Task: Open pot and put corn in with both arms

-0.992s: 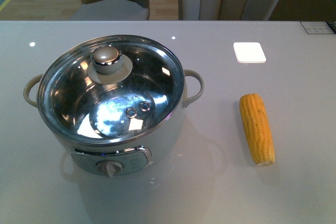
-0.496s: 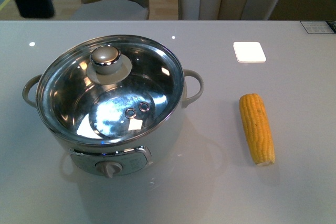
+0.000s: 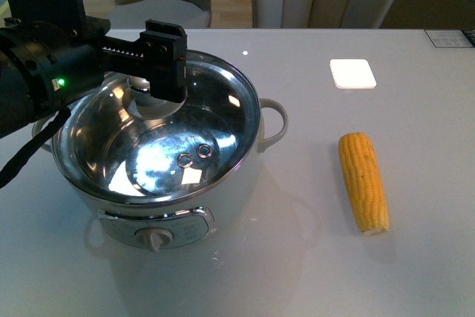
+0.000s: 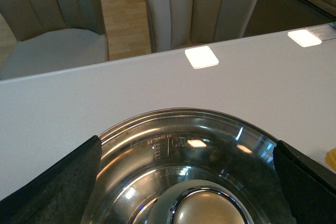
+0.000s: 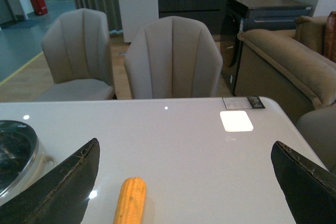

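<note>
Starting at the left: got the left gripper [image 3: 159,72] hanging right over the silver knob [image 4: 207,211] of the glass lid [image 3: 200,131], jaws spread wide either side of it, nothing pinched yet. Can't tell whether touching the knob or just above it. Looks like step one, the lid grab, with the pot [image 3: 223,209] fully covered at roughly 9 o'clock on the table [image 3: 297,257].

Moving right, at 3 o'clock from the pot and well apart from it: found the corn [image 3: 364,182] lying flat, running roughly 12 to 6, untouched. Spotted a small white tile [image 3: 352,73] at 12 o'clock from the cob. Going by the right wrist view, seeing the right gripper [image 5: 184,144] gaping wide too, holding nothing, above the table near the corn.

Probably calls for closing squarely on the knob next, then lifting straight up to clear the rim.
</note>
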Controlling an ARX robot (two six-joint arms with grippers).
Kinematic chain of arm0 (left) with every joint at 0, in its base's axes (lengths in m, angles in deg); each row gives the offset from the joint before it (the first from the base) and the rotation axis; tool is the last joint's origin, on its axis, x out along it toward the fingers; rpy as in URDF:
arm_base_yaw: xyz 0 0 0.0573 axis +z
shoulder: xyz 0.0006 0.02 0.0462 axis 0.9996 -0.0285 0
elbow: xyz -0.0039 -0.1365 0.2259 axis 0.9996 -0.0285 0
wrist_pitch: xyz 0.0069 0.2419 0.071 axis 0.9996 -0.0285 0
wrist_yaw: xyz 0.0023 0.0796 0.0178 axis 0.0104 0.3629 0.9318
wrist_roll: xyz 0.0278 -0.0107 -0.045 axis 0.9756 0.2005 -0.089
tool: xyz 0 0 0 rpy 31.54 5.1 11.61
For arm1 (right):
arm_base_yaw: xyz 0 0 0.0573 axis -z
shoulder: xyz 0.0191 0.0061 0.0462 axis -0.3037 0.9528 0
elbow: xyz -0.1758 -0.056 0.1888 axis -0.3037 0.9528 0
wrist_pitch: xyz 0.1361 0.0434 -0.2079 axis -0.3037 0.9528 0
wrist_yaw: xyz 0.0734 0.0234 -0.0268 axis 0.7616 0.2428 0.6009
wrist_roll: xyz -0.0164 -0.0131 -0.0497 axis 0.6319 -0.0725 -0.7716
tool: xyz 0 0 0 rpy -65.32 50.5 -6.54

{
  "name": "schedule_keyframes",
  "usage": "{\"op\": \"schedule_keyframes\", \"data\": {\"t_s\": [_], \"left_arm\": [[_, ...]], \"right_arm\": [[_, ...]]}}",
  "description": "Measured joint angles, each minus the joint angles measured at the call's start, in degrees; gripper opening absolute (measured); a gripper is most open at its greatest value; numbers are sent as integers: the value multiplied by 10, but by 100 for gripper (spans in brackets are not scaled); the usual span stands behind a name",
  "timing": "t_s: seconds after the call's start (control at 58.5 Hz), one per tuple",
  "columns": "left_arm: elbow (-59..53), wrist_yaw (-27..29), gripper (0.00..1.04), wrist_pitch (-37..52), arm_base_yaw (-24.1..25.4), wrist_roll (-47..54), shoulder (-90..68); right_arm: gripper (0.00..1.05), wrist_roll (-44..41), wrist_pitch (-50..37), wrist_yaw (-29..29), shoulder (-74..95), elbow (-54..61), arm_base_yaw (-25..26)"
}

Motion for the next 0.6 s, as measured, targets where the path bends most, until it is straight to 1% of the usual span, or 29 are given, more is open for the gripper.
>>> {"op": "schedule_keyframes", "data": {"t_s": [0.239, 0.599], "left_arm": [[0, 3, 98, 13, -11, -2, -38], [2, 10, 98, 23, -16, -8, -60]], "right_arm": [[96, 0, 0, 0, 0, 0, 0], [96, 0, 0, 0, 0, 0, 0]]}}
